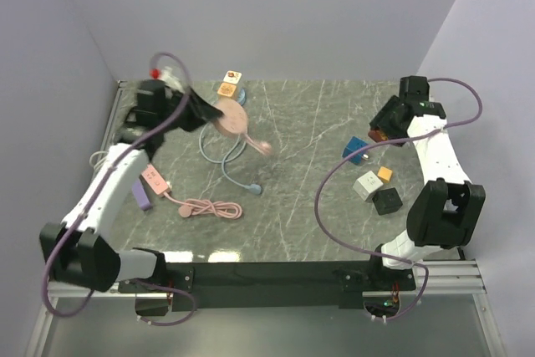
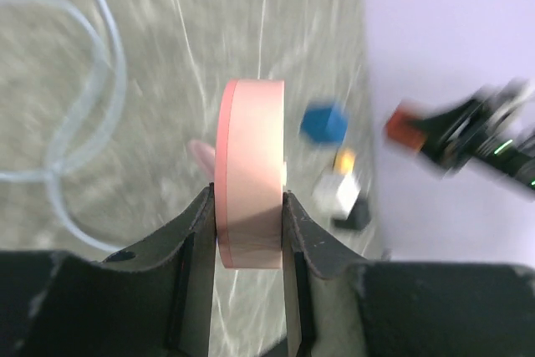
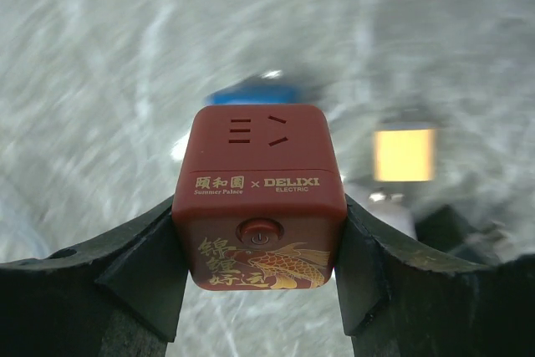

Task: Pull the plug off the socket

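Top view: pink disc socket (image 1: 230,119) is held raised left of centre by left gripper (image 1: 215,114). Its own pink cord hangs from its edge toward right gripper (image 1: 381,130).
Left wrist: the disc is clamped edge-on between narrowed jaws.
Right wrist: red cube socket (image 3: 259,198) is gripped by its sides, and its slots are unoccupied.

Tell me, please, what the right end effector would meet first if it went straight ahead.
Probably the blue cube-shaped adapter just beyond the red cube socket held by the right end effector; depth is unclear.

Lab test booth: plain walls (image 1: 276,14) enclose the marble-patterned table (image 1: 318,198).
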Action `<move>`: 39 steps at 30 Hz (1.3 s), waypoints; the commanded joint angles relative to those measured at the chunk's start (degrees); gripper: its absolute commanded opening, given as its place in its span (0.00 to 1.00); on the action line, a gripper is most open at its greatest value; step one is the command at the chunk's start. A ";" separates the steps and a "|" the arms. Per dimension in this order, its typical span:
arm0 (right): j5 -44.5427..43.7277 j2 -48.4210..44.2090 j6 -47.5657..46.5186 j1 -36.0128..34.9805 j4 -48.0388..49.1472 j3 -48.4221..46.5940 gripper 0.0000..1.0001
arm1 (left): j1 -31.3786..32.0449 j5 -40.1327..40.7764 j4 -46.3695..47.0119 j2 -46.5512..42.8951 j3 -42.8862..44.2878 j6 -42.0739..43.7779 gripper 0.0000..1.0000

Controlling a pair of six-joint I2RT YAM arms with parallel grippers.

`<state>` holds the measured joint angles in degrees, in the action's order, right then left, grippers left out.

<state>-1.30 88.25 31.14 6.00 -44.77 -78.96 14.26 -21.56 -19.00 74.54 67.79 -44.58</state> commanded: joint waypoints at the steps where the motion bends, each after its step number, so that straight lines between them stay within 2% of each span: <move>1: -6.51 0.87 2.53 1.73 -0.41 1.25 0.00 | -7.74 -6.73 -2.17 -7.03 5.51 1.07 0.01; 7: -9.42 6.49 4.37 3.84 0.47 2.05 0.00 | -18.12 1.25 -11.22 -11.18 8.41 6.07 0.01; 12: -7.94 9.40 5.60 4.46 3.28 3.46 0.00 | -25.94 5.37 -7.47 -9.51 -0.27 8.10 0.00; 14: -6.70 9.49 6.04 4.37 4.78 5.13 0.00 | -27.09 7.93 -2.47 -8.63 -4.92 7.67 0.01; 19: -6.26 9.93 5.96 4.37 5.75 7.50 0.00 | -29.03 14.51 1.42 -5.47 -8.02 8.10 0.00; 25: -6.26 9.40 5.95 4.37 6.80 10.31 0.00 | -29.73 21.39 -1.03 -3.96 -10.66 8.46 0.00; 26: -6.17 9.31 5.95 4.46 6.89 10.58 0.00 | -29.99 26.69 -1.56 -4.40 -11.70 8.28 0.00; 29: -5.64 9.40 6.22 4.37 7.33 11.28 0.00 | -30.78 32.00 -3.75 -5.19 -14.08 7.93 0.00; 32: -5.03 10.54 6.04 4.37 6.81 11.02 0.24 | -31.05 32.28 -5.07 -5.20 -15.75 8.02 0.00; 33: -5.03 10.63 6.22 4.37 6.54 10.93 0.40 | -31.22 32.72 -5.60 -5.02 -15.93 7.75 0.00; 34: -4.94 10.46 6.31 4.37 6.45 11.02 0.47 | -31.31 32.72 -6.56 -5.11 -16.11 7.66 0.01; 36: -5.20 9.05 6.57 4.37 6.28 10.93 0.62 | -31.66 31.85 -7.01 -5.90 -16.46 7.49 0.11; 37: -5.20 8.26 6.57 4.37 6.19 10.93 0.66 | -31.84 31.15 -6.92 -6.34 -16.72 7.49 0.25; 39: -5.73 6.16 6.83 4.37 5.49 10.32 0.74 | -32.01 28.44 -7.01 -7.92 -16.73 7.22 0.40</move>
<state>-6.11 98.41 36.95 10.04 -39.22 -67.70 -17.06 6.98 -25.76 70.19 51.16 -37.63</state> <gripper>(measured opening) 0.722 0.369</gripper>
